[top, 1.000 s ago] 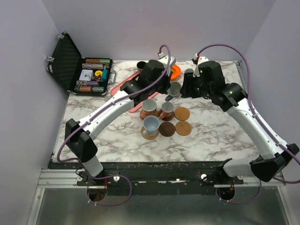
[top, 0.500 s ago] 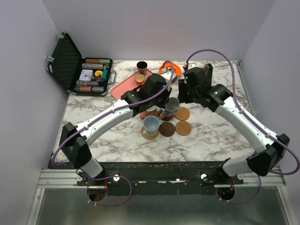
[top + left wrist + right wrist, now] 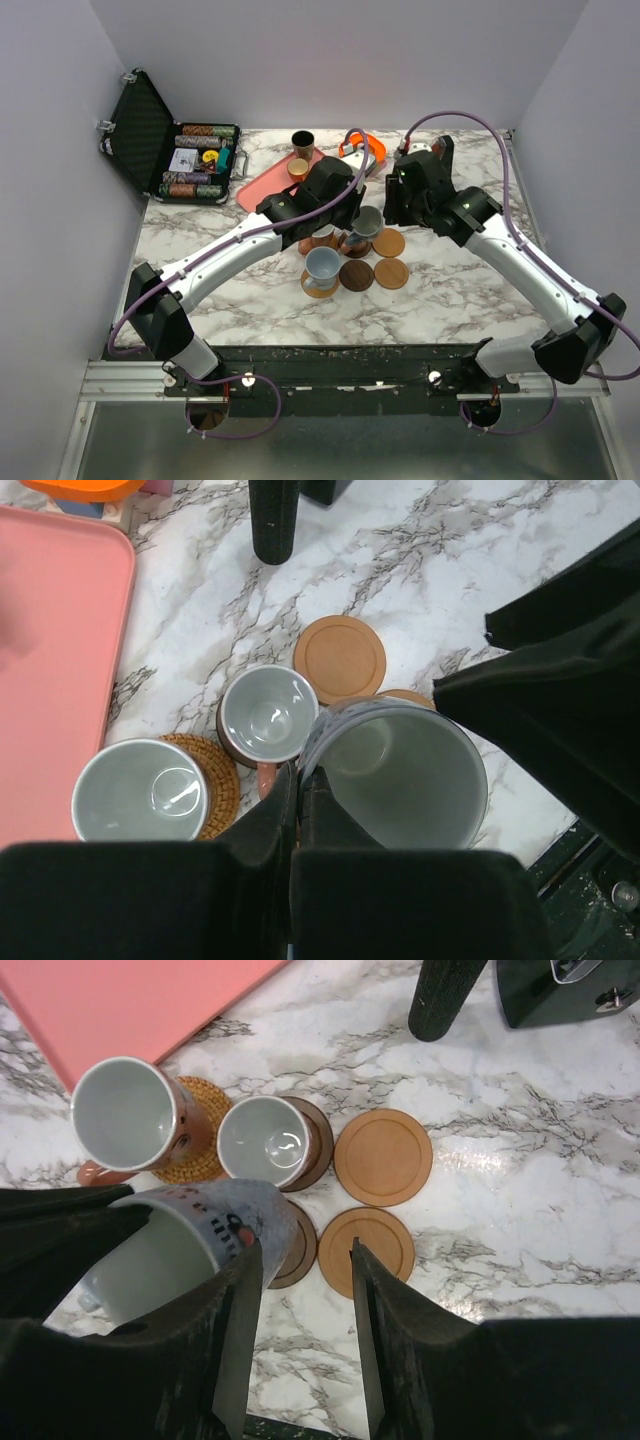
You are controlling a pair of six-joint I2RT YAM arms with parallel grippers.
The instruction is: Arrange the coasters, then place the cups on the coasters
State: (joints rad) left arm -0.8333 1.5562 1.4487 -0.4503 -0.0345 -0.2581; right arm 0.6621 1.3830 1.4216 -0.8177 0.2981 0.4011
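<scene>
Left wrist: grey cup [image 3: 400, 770], pale inside, rim pinched by left fingers [image 3: 272, 820]; right fingers [image 3: 238, 1340] spread.

On my feed, a black case [image 3: 140, 118] lies open at the far left corner of the marble table [image 3: 450, 295], with rows of poker chips [image 3: 205, 131] in its bottom half. A pink tray [image 3: 262, 183] lies just right of it. Further right at the back I see an orange ring [image 3: 374, 150], and a black cylinder [image 3: 273, 520] stands near it.
</scene>
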